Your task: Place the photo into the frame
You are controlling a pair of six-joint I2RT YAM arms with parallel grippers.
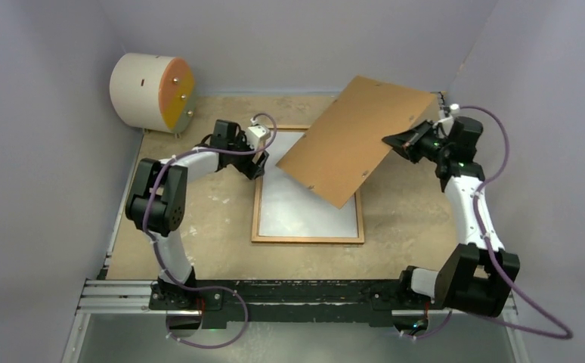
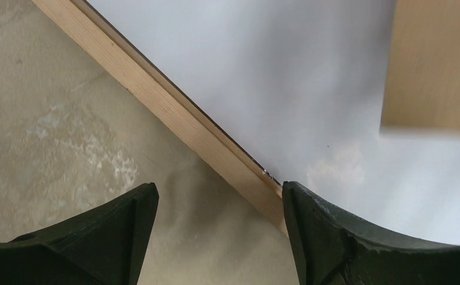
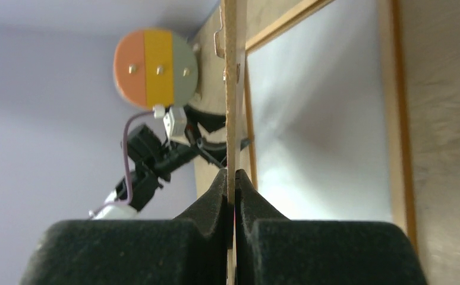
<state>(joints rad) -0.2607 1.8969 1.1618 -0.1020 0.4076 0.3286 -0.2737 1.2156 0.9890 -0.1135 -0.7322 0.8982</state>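
Observation:
The orange-brown wooden frame [image 1: 308, 240] lies flat mid-table, its inside showing a plain white surface [image 1: 308, 204]. No plant print shows; the photo's picture side is hidden or out of view. My right gripper [image 1: 391, 141] is shut on the edge of the brown backing board [image 1: 357, 136], holding it tilted above the frame's far right corner. In the right wrist view the board [image 3: 232, 89] is edge-on between my pads [image 3: 232, 178]. My left gripper [image 1: 263, 162] is open and low, straddling the frame's left rail [image 2: 174, 107] near its far corner, holding nothing [image 2: 220, 196].
A cream cylinder with an orange and yellow end [image 1: 153, 91] stands at the far left corner and also shows in the right wrist view [image 3: 156, 68]. Grey walls close in the table on three sides. The black rail [image 1: 297, 291] runs along the near edge.

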